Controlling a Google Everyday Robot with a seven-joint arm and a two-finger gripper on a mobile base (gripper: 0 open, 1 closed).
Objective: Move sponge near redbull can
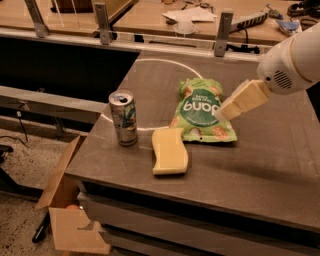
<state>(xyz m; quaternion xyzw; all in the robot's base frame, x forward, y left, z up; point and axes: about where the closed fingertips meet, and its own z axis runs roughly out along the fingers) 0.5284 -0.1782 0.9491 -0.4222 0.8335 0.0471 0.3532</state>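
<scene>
The pale yellow sponge lies flat on the dark table near its front edge, just right of the redbull can, which stands upright at the table's left side. A small gap separates them. My gripper hangs above the right edge of the green snack bag, up and to the right of the sponge, holding nothing.
An open cardboard box sits on the floor below the table's left front corner. A railing with metal posts runs behind the table. Another bench with papers lies beyond it.
</scene>
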